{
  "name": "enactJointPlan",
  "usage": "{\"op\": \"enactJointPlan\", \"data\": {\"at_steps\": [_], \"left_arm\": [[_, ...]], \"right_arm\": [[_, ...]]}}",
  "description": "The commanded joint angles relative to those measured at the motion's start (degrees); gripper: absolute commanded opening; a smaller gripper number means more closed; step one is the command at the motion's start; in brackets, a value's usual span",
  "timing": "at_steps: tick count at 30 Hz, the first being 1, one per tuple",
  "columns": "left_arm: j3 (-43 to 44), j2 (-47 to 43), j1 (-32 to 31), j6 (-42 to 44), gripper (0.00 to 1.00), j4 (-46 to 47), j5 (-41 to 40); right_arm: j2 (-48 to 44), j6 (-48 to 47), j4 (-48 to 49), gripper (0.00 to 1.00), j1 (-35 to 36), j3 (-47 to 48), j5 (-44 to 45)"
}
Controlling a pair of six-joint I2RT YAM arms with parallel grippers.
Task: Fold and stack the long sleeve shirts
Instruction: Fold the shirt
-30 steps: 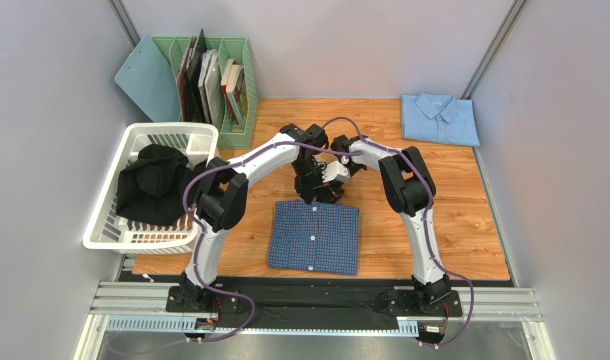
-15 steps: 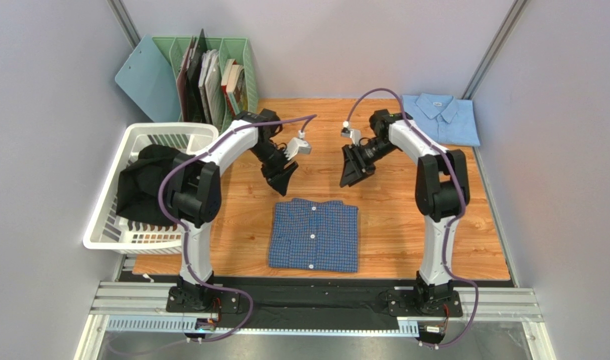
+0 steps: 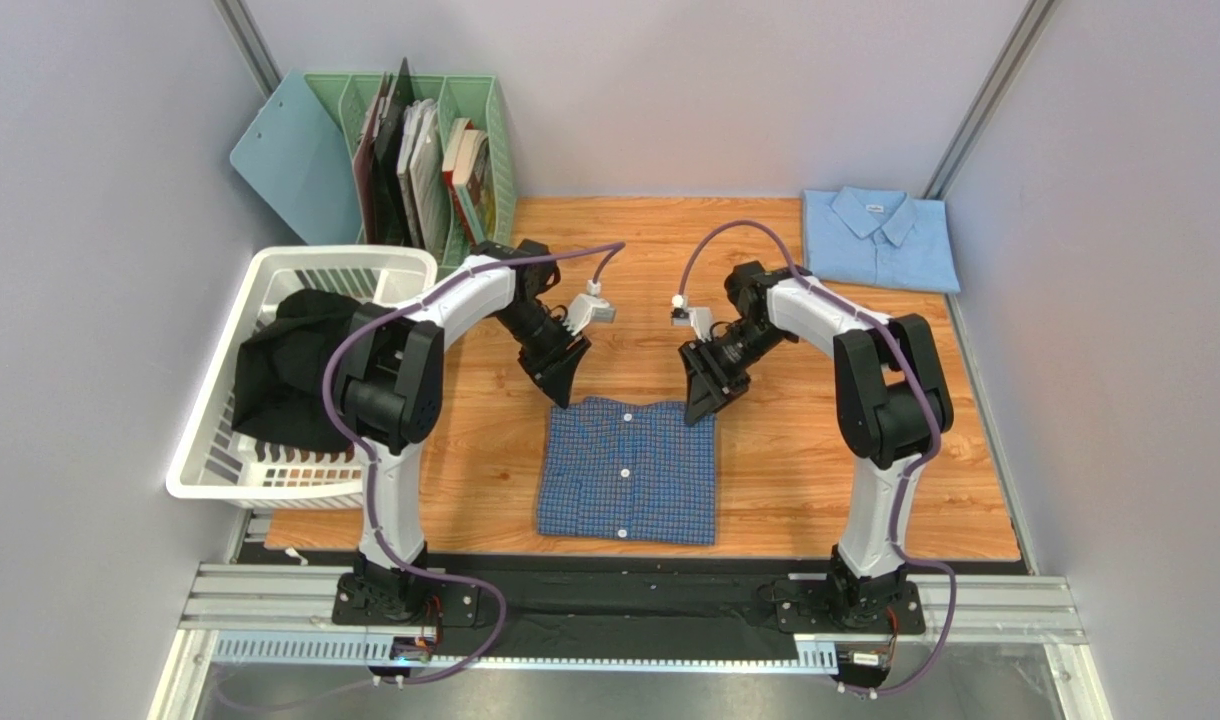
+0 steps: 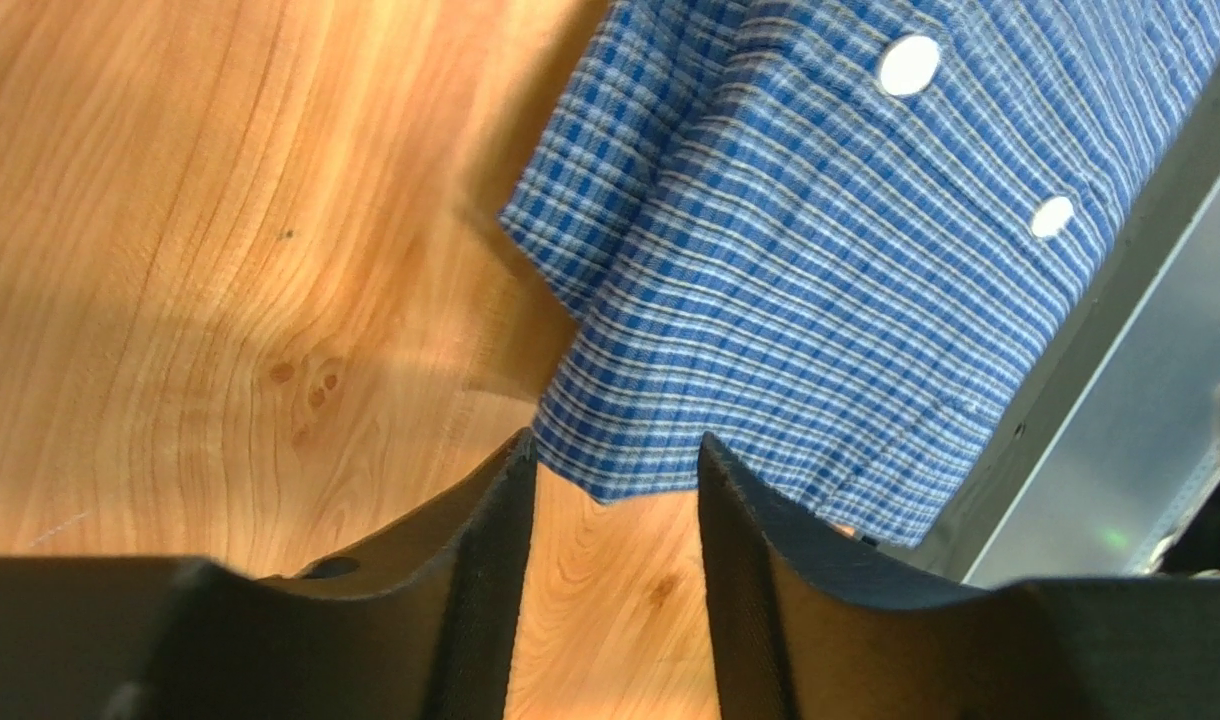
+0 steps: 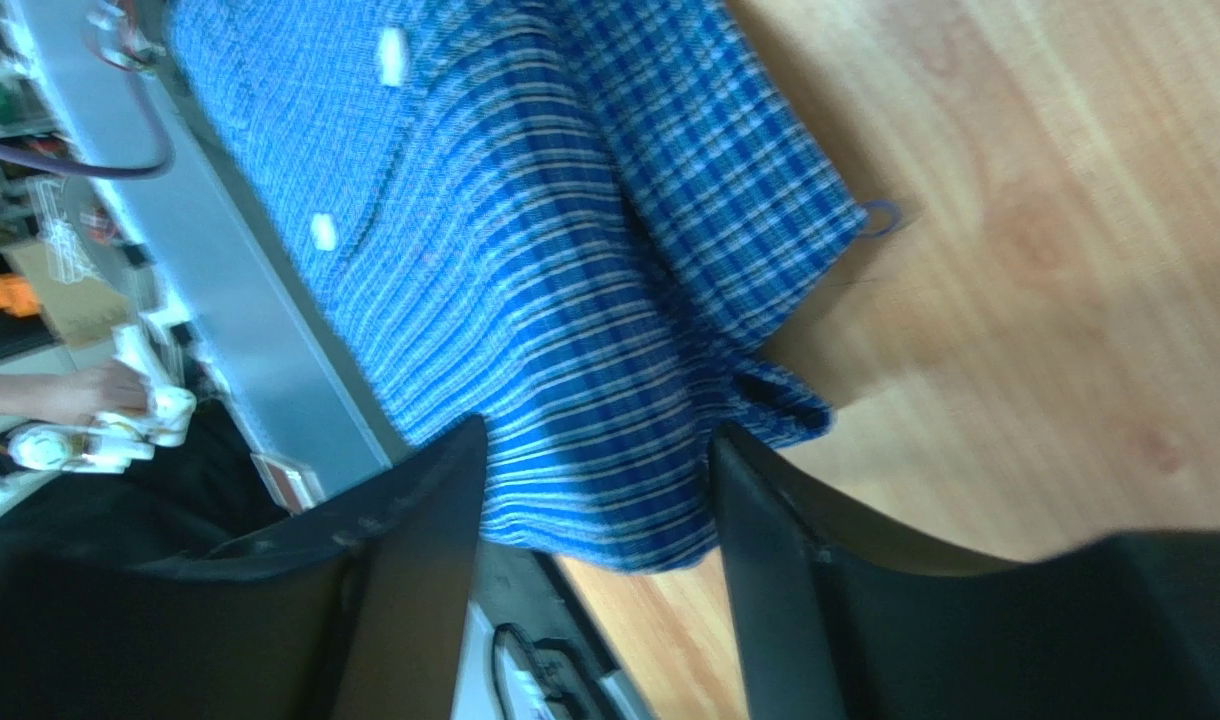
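Observation:
The checked mid-blue shirt (image 3: 628, 470) lies folded, buttons up, on the wooden table near the front middle. It shows in the left wrist view (image 4: 812, 255) and the right wrist view (image 5: 571, 255). The plain pale sky-blue shirt (image 3: 879, 237) lies folded at the back right corner. My left gripper (image 3: 561, 386) is open and empty just above the checked shirt's far left corner. My right gripper (image 3: 702, 402) is open and empty at the shirt's far right corner. In both wrist views the jaws stand apart with the shirt's edge beyond them.
A white laundry basket (image 3: 220, 435) holding dark clothes (image 3: 304, 368) stands at the left. A green file rack (image 3: 474, 180) with books and folders stands at the back left. Grey walls close in both sides. The metal rail (image 3: 631, 600) runs along the front.
Both arms swung out and back from above the shirt's collar, then came forward again. Now each open gripper sits at a far corner of the checked shirt.

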Motion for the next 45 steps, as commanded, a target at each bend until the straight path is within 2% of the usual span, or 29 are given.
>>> {"op": "enactJointPlan", "data": {"at_steps": [1, 2, 4, 5, 7, 10, 13, 14, 16, 20, 33, 39, 42, 43, 45], "left_arm": [[0.12, 2.97, 1.16, -2.34, 0.38, 1.27, -1.5], [0.29, 3.33, 1.43, -2.78, 0.25, 1.44, -1.6], [2.13, 4.99, 2.04, -3.22, 0.15, 1.1, -2.47], [3.19, 5.7, 2.48, -3.74, 0.07, 0.92, -2.56], [6.69, 7.89, 3.01, -4.18, 0.0, -0.48, -1.87], [9.6, 8.52, 3.89, -3.58, 0.0, -2.24, 0.5], [8.92, 5.72, 4.42, -3.22, 0.23, -2.77, 4.54], [8.74, 5.01, 4.42, -2.87, 0.36, -3.21, 6.03], [7.59, 3.25, 4.42, -4.26, 0.45, -3.39, 8.68], [6.01, 2.98, 4.33, -5.24, 0.48, -4.18, 11.41], [0.22, 2.9, 1.61, -1.99, 0.5, -4.79, 4.74], [-4.44, 0.53, 0.73, -4.27, 0.5, -1.64, 0.08], [-4.8, -0.01, 0.73, -3.66, 0.3, -1.63, -0.02], [-4.37, -0.18, 0.73, -3.22, 0.13, -1.89, 0.07], [-2.61, -0.88, 0.9, -3.57, 0.0, -1.98, 0.16]], "right_arm": [[1.22, -0.91, 7.12, 0.35, 0.43, -0.91, 5.0], [1.57, -0.39, 8.0, 0.3, 0.43, -0.73, 6.92], [3.06, 1.02, 10.02, 0.17, 0.43, 0.93, 8.25], [3.59, 1.64, 10.38, 0.14, 0.34, 1.81, 8.86], [5.0, 3.13, 10.65, 0.1, 0.34, 3.65, 8.7], [4.65, 3.92, 10.65, 0.08, 0.43, 4.1, 7.47], [3.69, 4.54, 10.38, 0.07, 0.52, 3.49, 6.76], [3.33, 4.89, 10.21, 0.07, 0.52, 3.23, 6.15], [2.2, 5.24, 9.68, 0.06, 0.61, 2.87, 5.53], [-0.09, 5.86, 9.5, 0.06, 0.61, 2.52, 3.69], [-0.89, 5.69, 8.97, 0.06, 2.19, 2.52, 3.24], [-1.41, 5.6, 9.06, 0.06, 2.1, 2.26, 3.25], [-0.97, 5.86, 9.24, 0.05, 2.1, 2.26, 3.68], [-0.8, 5.95, 9.24, 0.05, 2.1, 2.34, 3.95], [-1.15, 5.95, 9.06, 0.03, 2.1, 2.08, 4.21]]}}
